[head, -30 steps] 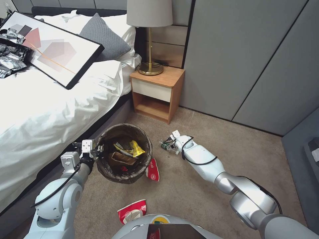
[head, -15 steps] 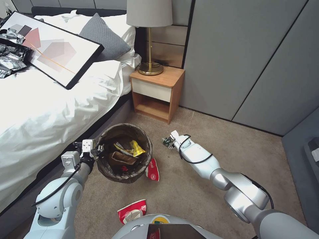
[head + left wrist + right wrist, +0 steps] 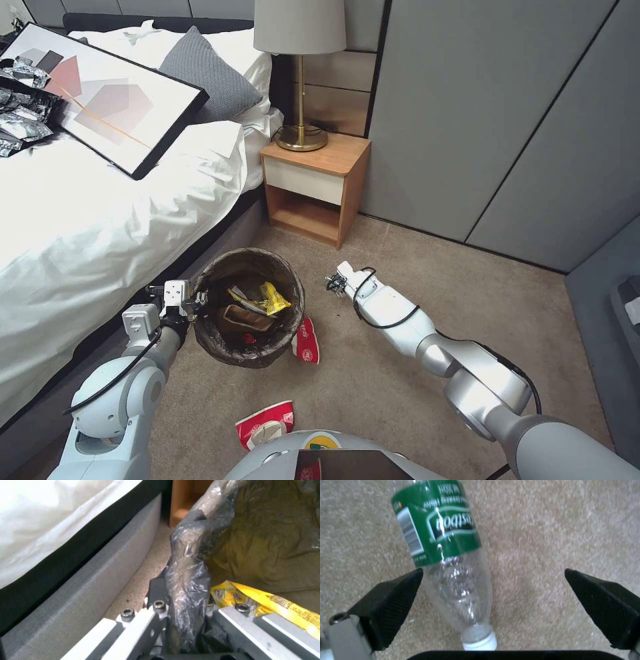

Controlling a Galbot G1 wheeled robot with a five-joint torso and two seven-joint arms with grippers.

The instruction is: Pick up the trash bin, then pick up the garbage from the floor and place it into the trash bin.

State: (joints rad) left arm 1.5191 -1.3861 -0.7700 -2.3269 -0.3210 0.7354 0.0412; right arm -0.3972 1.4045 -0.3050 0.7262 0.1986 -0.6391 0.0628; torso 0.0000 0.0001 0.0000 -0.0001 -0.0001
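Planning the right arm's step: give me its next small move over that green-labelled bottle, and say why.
Probably shift the right gripper sideways to centre it on the bottle, then close. Its fingers are open over the carpet and the bottle lies close to one finger, with a wide gap to the other. The left gripper holds the trash bin by its rim.

Between my right claw's fingers lies a bottle [image 3: 453, 562]. Its green label's white lettering is upside down; I cannot read it.
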